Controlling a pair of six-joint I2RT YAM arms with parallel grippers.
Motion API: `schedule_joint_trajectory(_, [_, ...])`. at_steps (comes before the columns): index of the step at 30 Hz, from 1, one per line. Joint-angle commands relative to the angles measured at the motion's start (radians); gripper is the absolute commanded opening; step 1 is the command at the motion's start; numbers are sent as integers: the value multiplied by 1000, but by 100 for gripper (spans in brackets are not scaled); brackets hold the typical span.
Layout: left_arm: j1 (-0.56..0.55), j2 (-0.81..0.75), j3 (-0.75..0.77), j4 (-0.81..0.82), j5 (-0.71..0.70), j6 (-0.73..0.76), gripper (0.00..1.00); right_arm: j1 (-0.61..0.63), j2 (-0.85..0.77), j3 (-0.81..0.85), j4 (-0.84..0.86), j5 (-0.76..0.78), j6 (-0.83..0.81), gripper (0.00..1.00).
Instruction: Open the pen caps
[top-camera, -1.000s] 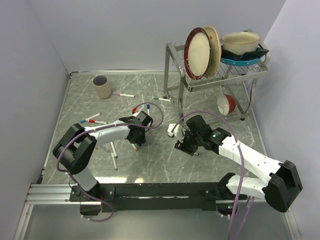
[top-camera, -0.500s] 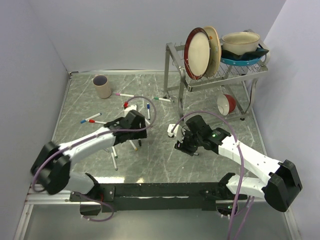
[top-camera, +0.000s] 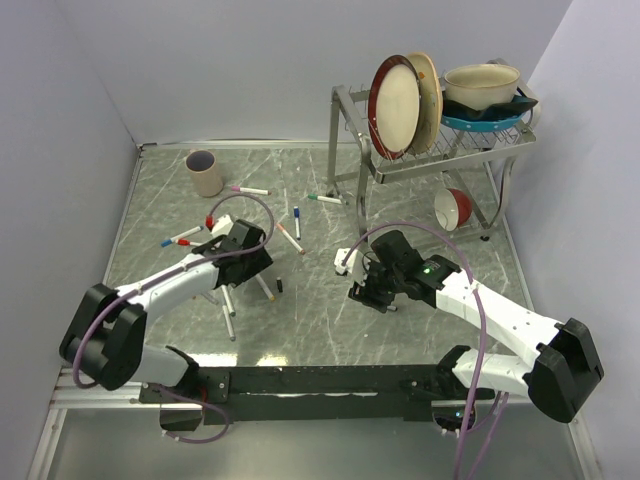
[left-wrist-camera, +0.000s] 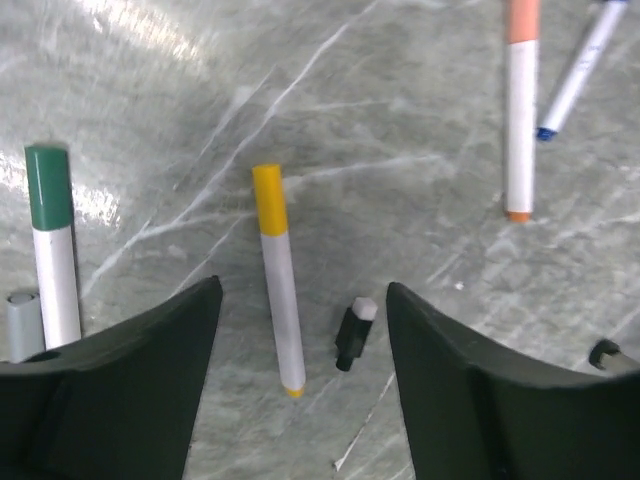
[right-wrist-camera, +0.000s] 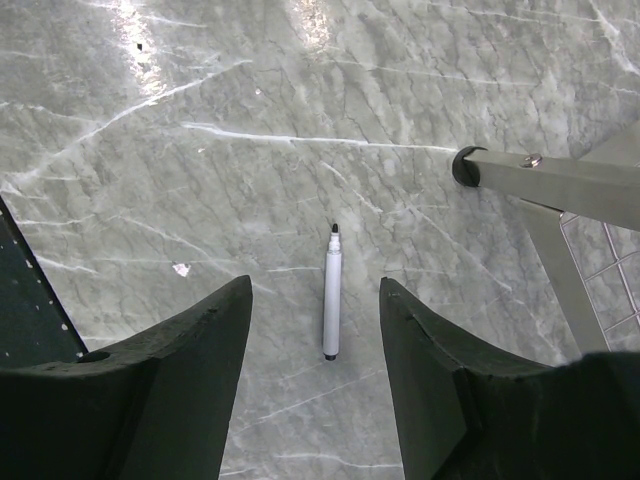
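one pen open, most caps left to pull

both sets of jaws were spread and empty. the left jaws hung low over a scatter of pens on the surface (top-camera: 330, 340), framing a yellow cap (left-wrist-camera: 268, 200) seated on its white barrel. just beside that barrel's lower end lay a loose black cap (left-wrist-camera: 354, 333), fitted to no pen. off to one side a green cap (left-wrist-camera: 47, 185) was also in place on its pen. farther off in that view lay an orange-capped pen (left-wrist-camera: 520, 100) and a blue-marked pen (left-wrist-camera: 585, 60) whose cap end ran out of frame, so i could not tell its state.

the right jaws hovered well apart from that group, above a bare-tipped pen (right-wrist-camera: 331, 290) lying near the dish rack's leg (right-wrist-camera: 545, 180). its dark nib showed, so it was probably the black cap's pen.

judged from this, the job was early: one pen was clearly opened. the yellow, green and orange caps, a pink-capped pen (top-camera: 248, 189) near the cup (top-camera: 204, 172) and a red- and blue-capped pair (top-camera: 182, 238) at the left were yet to do. the yellow one looked best placed for the next pick.
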Motion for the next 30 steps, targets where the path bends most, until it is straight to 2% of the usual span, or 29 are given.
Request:
schedule_joint_trajectory(1, [3,42,61,-32,-1,-73,67,-5,2,-1,3,-7,-9,62])
schedule_joint_trajectory(3, [6,79,82,-55,-15,-85,65,-7,4,0,3,-7,-9,62])
schedule_joint_trajectory(4, [6,98,116,-80,-20,-85,58,-7,2,0,3,-7,-9,62])
schedule_joint_trajectory(7, [6,194,167,-167,-52,-94,50,-5,2,0,4,-7,-9,63])
schedule_joint_trajectory(14, [7,362,254,-240,-77,-86,40,-5,4,-1,1,-7,-11,63])
schedule_joint_trajectory(20, [12,402,250,-226,-78,-77,39,-5,4,-1,3,-7,-11,63])
schedule_joint_trajectory(25, [36,432,230,-217,-80,-62,28,-5,4,-1,1,-8,-11,63])
schedule_joint_trajectory(30, [44,373,214,-223,-115,-57,17,-5,-2,2,-2,-24,-14,64])
